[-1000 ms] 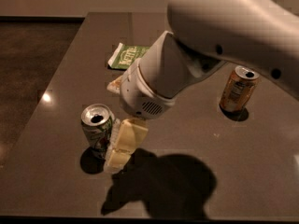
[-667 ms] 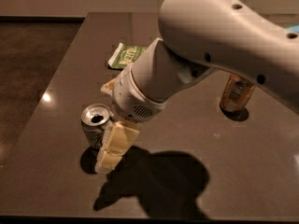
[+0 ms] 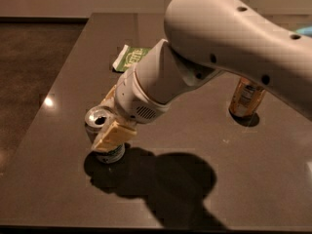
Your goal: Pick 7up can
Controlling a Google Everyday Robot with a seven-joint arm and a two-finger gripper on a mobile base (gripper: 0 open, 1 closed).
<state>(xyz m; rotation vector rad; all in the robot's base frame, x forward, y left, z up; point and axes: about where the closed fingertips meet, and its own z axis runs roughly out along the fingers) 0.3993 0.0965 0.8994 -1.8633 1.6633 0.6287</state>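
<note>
The 7up can [image 3: 97,117] stands upright on the dark table [image 3: 204,130] near its front left, its silver top open to view and its white and green base showing below. My gripper [image 3: 101,125] is down at the can, open, with one cream finger [image 3: 113,134] across the can's front side and the other finger [image 3: 109,97] behind it. The can stands between them on the table. The big white arm [image 3: 224,38] reaches in from the upper right.
An orange-brown can [image 3: 246,99] stands at the right, partly behind the arm. A green and white snack packet [image 3: 130,57] lies flat at the back. The table's left edge is close to the 7up can, with dark floor [image 3: 34,72] beyond.
My gripper has moved left and down. Its front finger, which hung to the right of the can, now lies across the can, so the can sits between the fingers. The can has not moved.
</note>
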